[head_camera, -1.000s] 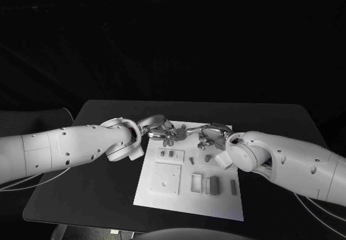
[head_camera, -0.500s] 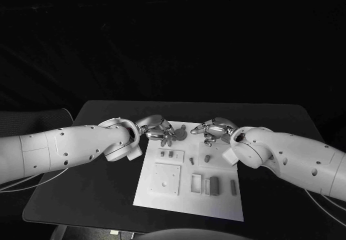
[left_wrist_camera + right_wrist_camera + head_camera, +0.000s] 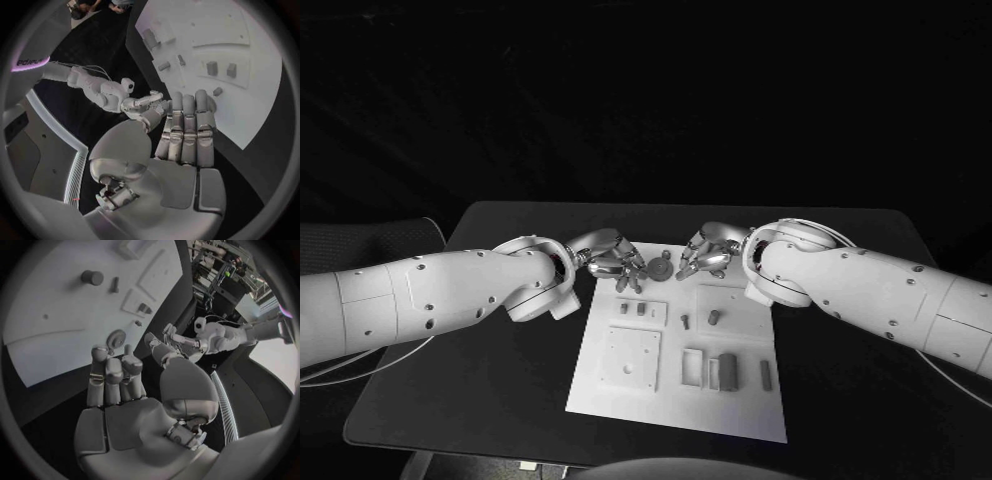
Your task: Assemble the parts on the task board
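both hands over the board's far edge

meanwhile the white rectangular task board [image 3: 678,400] lies mid-table on the black table [image 3: 488,380]. the left hand [image 3: 612,258] and right hand [image 3: 708,252] hover at its far end, fingers apart, holding nothing. between them a small grey round disc part [image 3: 661,267] rests on the board; other small grey parts [image 3: 723,370] lie nearer.

Both hands crowd the upper edge of the task board [image 3: 733,405]: the left hand [image 3: 615,262] and right hand [image 3: 707,252] flank a round part [image 3: 661,268], leaving a narrow gap between them. Lower down, small upright parts [image 3: 726,370] dot the board's middle. Bare black table [image 3: 473,390] lies open along the frame's lower left.
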